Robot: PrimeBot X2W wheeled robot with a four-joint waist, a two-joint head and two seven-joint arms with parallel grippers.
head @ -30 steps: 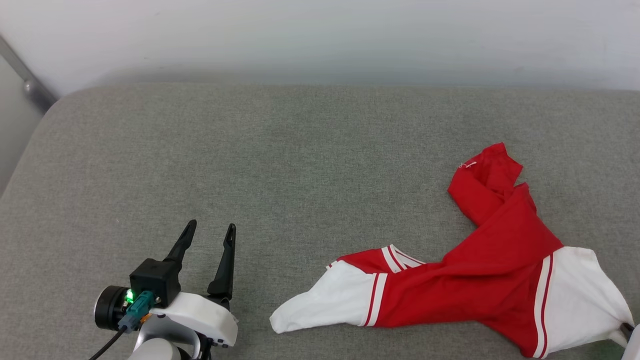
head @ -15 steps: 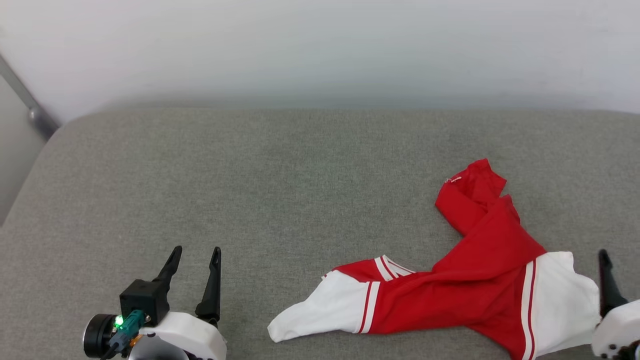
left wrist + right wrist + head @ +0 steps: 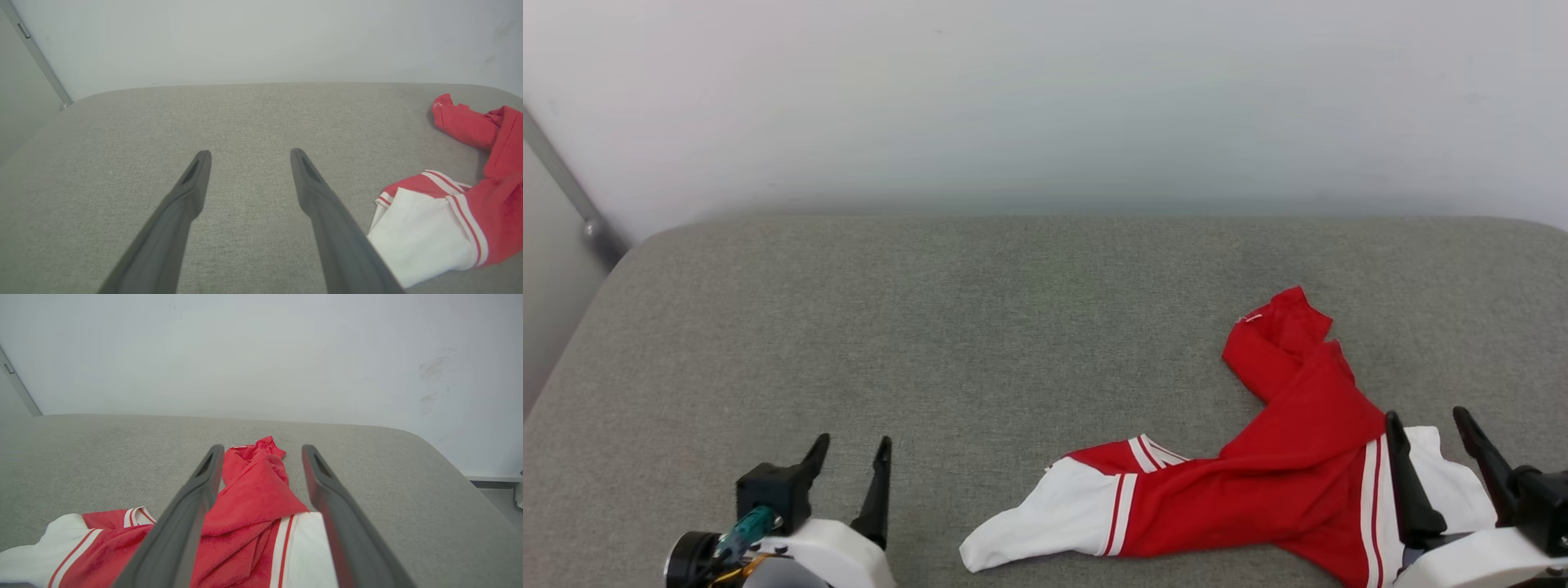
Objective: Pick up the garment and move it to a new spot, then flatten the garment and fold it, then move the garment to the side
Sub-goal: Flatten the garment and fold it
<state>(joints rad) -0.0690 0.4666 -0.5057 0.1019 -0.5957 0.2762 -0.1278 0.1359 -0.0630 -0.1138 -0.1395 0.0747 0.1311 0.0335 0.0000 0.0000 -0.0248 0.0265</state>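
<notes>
Jaws of right gripper (image 3: 1425, 414) gape wide above garment (image 3: 1298, 457)

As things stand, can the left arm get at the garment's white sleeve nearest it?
Probably yes. The left arm's fingers stand open beside the near white sleeve of the garment, with bare grey cushion between them and nothing seen in the way of a sideways reach.
</notes>
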